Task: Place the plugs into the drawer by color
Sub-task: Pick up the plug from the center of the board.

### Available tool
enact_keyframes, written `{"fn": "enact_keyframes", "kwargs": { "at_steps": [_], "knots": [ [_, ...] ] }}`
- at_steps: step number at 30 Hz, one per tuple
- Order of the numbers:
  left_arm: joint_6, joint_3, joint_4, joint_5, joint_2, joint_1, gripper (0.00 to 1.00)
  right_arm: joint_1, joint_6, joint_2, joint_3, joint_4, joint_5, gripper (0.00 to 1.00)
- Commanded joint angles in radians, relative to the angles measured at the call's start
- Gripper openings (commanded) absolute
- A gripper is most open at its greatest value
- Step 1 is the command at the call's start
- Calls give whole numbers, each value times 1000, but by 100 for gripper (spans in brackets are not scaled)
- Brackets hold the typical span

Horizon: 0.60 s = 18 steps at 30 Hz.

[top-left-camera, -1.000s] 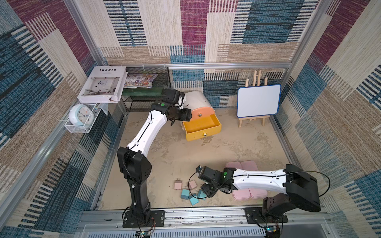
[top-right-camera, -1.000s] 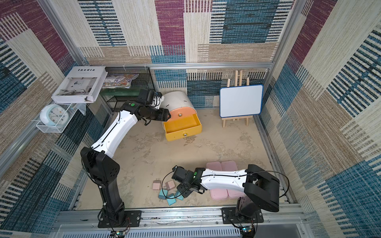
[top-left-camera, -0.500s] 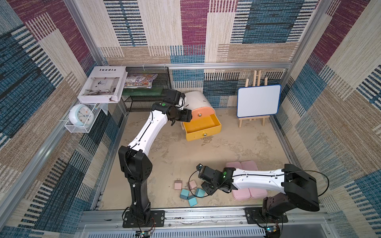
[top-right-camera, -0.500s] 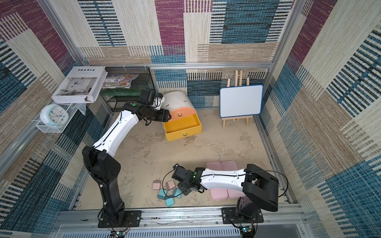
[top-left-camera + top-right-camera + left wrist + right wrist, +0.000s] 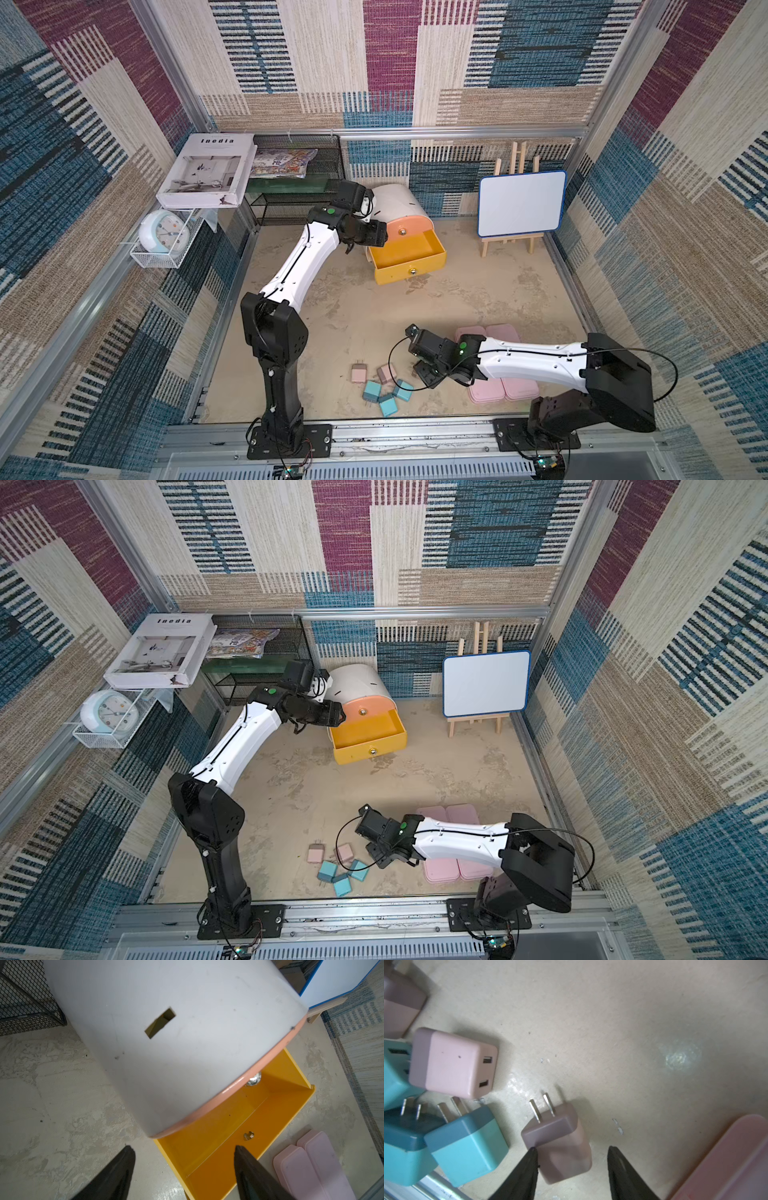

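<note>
The sandy floor (image 5: 478, 291) carries most things. At its back stands the white drum cabinet (image 5: 395, 203), its peach drawer front (image 5: 409, 226) shut above the yellow drawer (image 5: 409, 270), which stands open. The left gripper (image 5: 184, 1150) hovers over the open drawer's corner nearer the left arm, close beside the cabinet's shell, with its jaws wide apart and empty. A small whiteboard on an easel (image 5: 521, 203) stands to the cabinet's other side. Near the front edge lie flat pink cases (image 5: 503, 390), partly hidden under the right arm. Just beside them the right gripper (image 5: 571, 1148) hangs low over a pink plug (image 5: 562, 1142) on the floor. Its jaws are parted astride the plug: one finger (image 5: 525, 1167) touches the plug's edge and the other stands clear. Two more pink plugs (image 5: 359, 372) and three blue plugs (image 5: 387, 405) cluster just beyond, some touching.
</note>
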Motion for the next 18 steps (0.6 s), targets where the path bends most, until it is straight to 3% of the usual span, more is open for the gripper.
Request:
{"fn": "enact_keyframes", "kwargs": {
  "at_steps": [1,18],
  "knots": [
    [-4,10,2,13,4,-1,79,1,-22,19,-9,4,-7,57],
    [-4,28,2,17,16,-1,79,-2,-62,88,61,-9,46,55]
  ]
}}
